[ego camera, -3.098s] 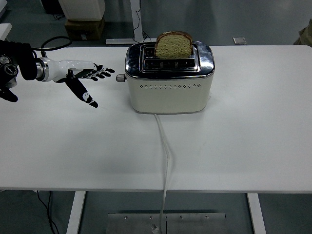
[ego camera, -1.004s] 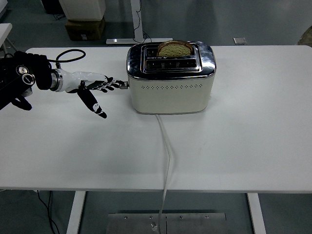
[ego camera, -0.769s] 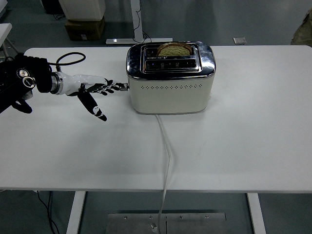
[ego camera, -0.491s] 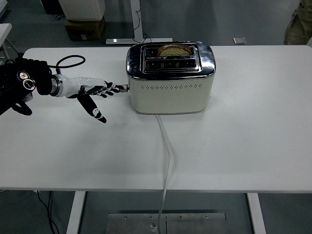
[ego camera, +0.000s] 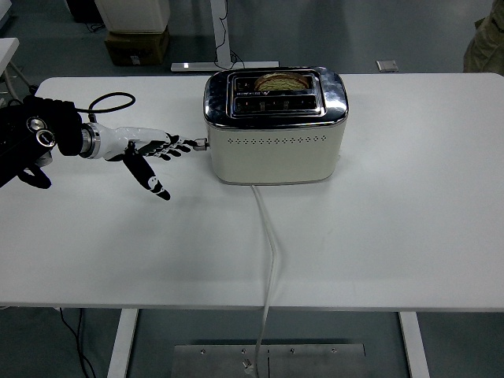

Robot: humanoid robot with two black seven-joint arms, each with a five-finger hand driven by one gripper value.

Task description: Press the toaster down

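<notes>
A cream toaster [ego camera: 274, 146] with a chrome top stands at the back middle of the white table [ego camera: 394, 228]. A slice of bread [ego camera: 275, 80] sits sunk low in its far slot. The small lever knob [ego camera: 202, 144] on the toaster's left end is low down. My left hand [ego camera: 160, 150] reaches in from the left with fingers spread, its fingertips [ego camera: 191, 146] right at the knob and its thumb pointing down toward the table. It holds nothing. The right arm is out of view.
The toaster's white power cord [ego camera: 269, 252] runs from its front over the table's near edge. A black cable [ego camera: 106, 100] loops behind my left arm. A person's clothing [ego camera: 487, 39] shows at the top right corner. Cardboard boxes [ego camera: 135, 43] stand on the floor beyond.
Since the oldest frame the left hand moved right to the lever, the knob went down and the bread sank into the slot. Over the last second the hand stayed still at the knob.
</notes>
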